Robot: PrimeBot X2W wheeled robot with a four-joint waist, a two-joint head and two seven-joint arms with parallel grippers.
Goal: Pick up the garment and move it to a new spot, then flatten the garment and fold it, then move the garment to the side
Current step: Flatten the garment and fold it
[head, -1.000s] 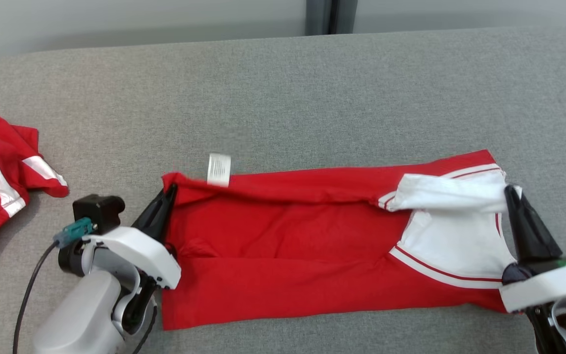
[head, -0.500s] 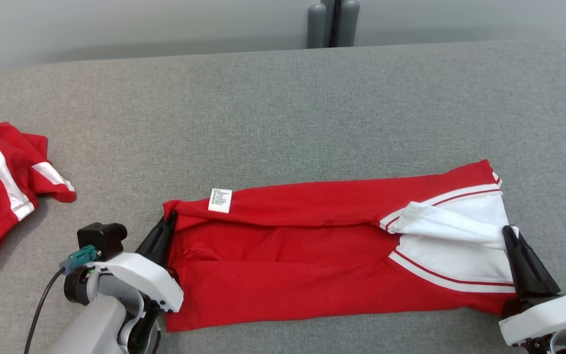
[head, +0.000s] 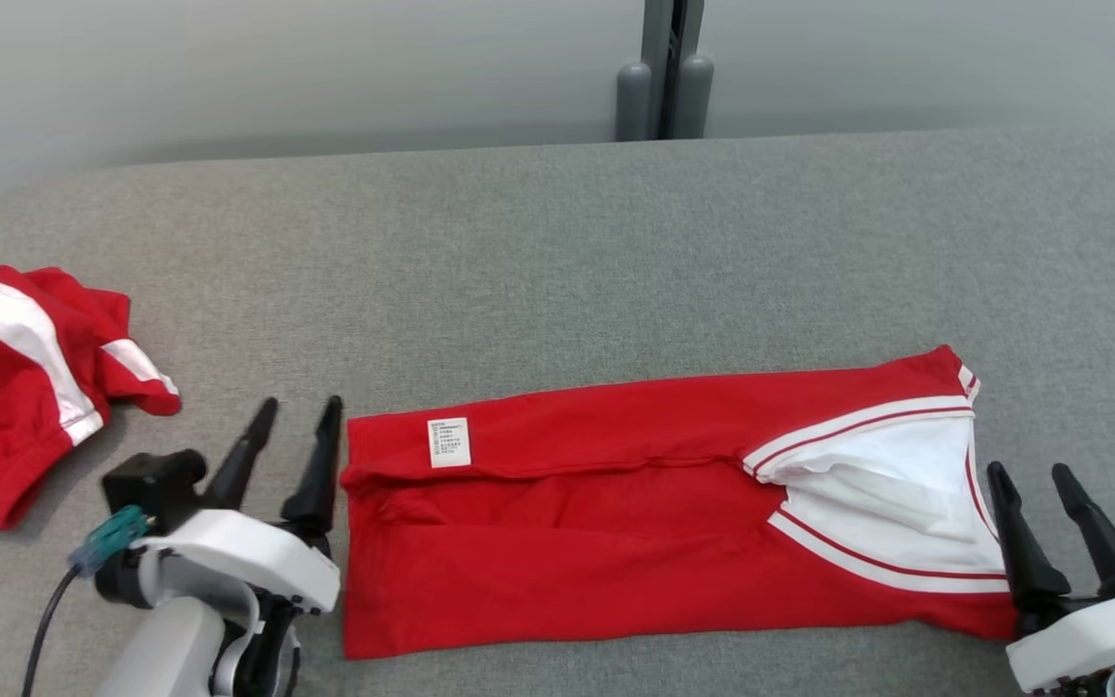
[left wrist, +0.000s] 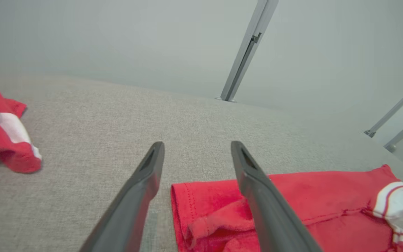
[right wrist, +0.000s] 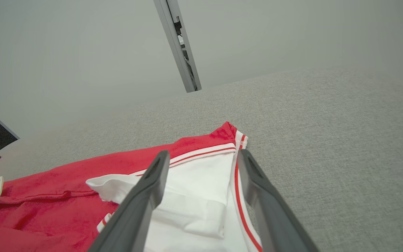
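Nearest, the left jaws stand spread wide and hold nothing, their dark fingers (head: 316, 474) pointing away over the grey tabletop (head: 557, 252). The right jaws are likewise parted and empty, fingers (head: 1022, 542) raised. Between the two lies the red garment (head: 596, 552), stretched flat and folded lengthwise. Its hemmed end sits just beside the left jaws' inner finger, and in the left wrist view that hem (left wrist: 187, 203) shows in the gap between the fingers. Its white panel (head: 906, 494), edged with red and white stripes, ends at the right jaws' inner finger; whether they touch I cannot tell. A white label (head: 448, 442) lies on the fold just beyond the left jaws. Outward of those jaws and farther off sits a crumpled red and white cloth (head: 6, 397). Beyond the tabletop's far edge a grey post (head: 669, 68) stands before a pale wall (head: 228, 68).
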